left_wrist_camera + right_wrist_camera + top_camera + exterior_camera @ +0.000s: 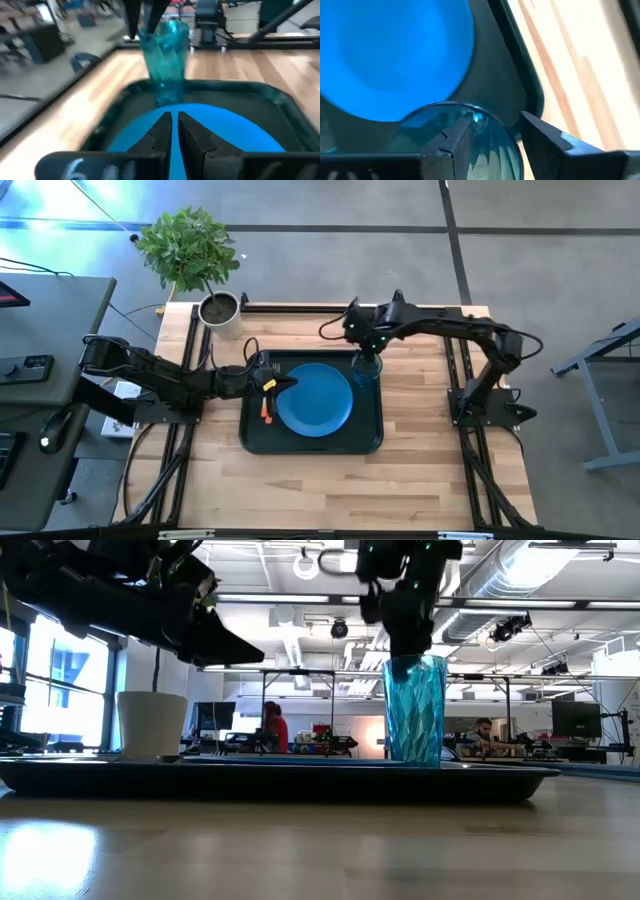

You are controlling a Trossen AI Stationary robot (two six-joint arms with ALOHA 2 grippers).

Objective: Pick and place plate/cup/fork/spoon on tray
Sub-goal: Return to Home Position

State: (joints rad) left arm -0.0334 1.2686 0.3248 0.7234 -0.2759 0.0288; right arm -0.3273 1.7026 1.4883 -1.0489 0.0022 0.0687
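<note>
The large dark green rectangular tray (310,448) with rounded corners sits in the middle of the wooden counter (420,480). A round, flat, bright blue plate (314,399) lies at the tray's centre.

The left end effector (285,383) hangs over the tray's left side, its tips above the plate's left edge. The left wrist view shows its two dark fingers (159,131) drawn to a thin slit with nothing between them, above the plate. Below that arm, orange cutlery handles (266,412) lie by the tray's left rim. Which is the fork and which the spoon cannot be told.

Farther back, the small see-through teal-blue tumbler cup (366,370) stands upright in the tray's far right corner, just beside the plate.

The right end effector (496,119) is at the cup's mouth with its fingers apart. One finger (457,137) is inside the rim and the other is outside it, so it is not clamped on the wall.

At the counter's far left corner stands a pale pot (220,310) with a leafy green plant (188,245).
</note>
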